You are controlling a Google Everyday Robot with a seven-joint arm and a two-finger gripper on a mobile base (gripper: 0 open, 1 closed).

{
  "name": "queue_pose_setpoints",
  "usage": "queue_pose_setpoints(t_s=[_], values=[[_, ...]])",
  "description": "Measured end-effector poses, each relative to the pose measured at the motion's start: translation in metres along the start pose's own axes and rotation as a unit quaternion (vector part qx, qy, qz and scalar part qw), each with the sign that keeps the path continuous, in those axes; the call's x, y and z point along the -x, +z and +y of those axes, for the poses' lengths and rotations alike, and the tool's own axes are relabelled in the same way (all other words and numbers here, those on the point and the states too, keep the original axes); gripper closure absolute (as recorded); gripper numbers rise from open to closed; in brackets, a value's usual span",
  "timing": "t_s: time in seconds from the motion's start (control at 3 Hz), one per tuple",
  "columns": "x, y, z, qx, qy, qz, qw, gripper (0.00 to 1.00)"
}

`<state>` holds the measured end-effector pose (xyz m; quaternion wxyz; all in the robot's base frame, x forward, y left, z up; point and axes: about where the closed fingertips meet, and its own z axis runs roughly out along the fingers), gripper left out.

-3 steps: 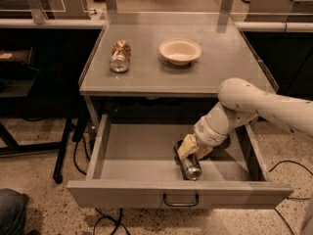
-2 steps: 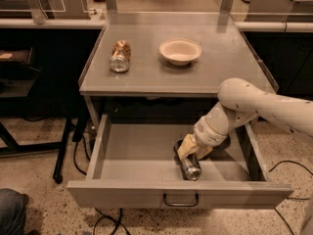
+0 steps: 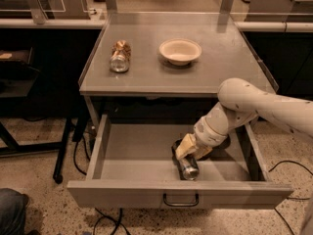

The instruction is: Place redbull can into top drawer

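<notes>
Slim silver-blue redbull can [image 3: 186, 164] is lying sideways inside the open grey metal top drawer [image 3: 122, 194], long axis running front-to-back, touching our tool [image 3: 189, 149] just behind it. The tool is opening, not clamping.

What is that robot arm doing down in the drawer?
The robot arm is reaching into the open drawer under the table. Its gripper is right on a drink can that lies on its side on the drawer floor, near the front. Up on the table, a brown can lies on its side next to a pale bowl. Nothing is touching those two.
</notes>
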<state>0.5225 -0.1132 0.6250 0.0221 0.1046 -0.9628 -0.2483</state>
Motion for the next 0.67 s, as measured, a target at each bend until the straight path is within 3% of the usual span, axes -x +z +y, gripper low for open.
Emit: queue_pose_setpoints(t_s=[0.33, 0.67], values=[[-0.0001, 0.0004, 0.0001, 0.000, 0.000, 0.000, 1.0000, 0.00], [-0.0001, 0.0004, 0.0001, 0.000, 0.000, 0.000, 1.0000, 0.00]])
